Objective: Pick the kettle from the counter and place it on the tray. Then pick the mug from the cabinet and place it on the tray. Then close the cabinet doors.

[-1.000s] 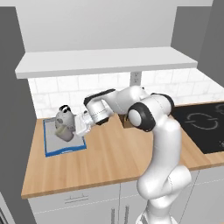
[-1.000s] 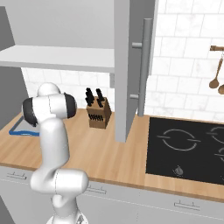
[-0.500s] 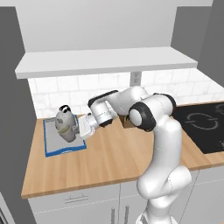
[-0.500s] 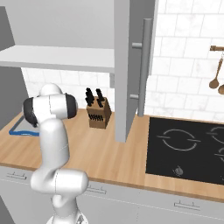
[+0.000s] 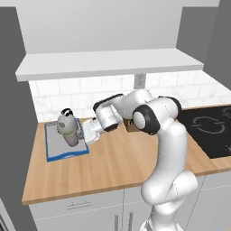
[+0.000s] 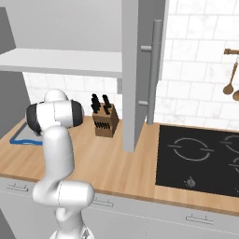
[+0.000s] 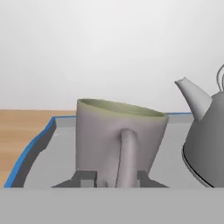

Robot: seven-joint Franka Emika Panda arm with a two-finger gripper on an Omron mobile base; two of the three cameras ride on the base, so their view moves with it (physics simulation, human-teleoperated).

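Reaching out over the counter [image 5: 117, 167], the white arm holds its gripper [image 5: 86, 134] at the right edge of the tray [image 5: 54, 151], a flat grey rectangle with a raised blue rim lying on the plank-grained wood. On the tray the mug [image 5: 70, 138] sits in front of the squat silver kettle [image 5: 66, 122] with its black knob, both close to the gripper. Above the tray runs the white shelf floor of the cabinet [image 5: 108, 63].

From the right base view, a blue corner of the tray [image 6: 21, 139] peeks out behind the arm's dark shoulder joint. Well to the right of the tray stand a brown knife block [image 6: 105, 122], an open light-grey cabinet door [image 6: 140, 70] with a long silver bar handle, and the glossy black stovetop [image 6: 200, 161].

Along the hand view, the grey-beige mug [image 7: 118, 142] stands tilted on the grey tray floor [image 7: 43, 168], its handle between the two dark fingertips [image 7: 85, 178]; the jaws stand narrow, and I cannot tell whether they grip it. The kettle's dome and spout [image 7: 203, 131] rise just right of the mug.
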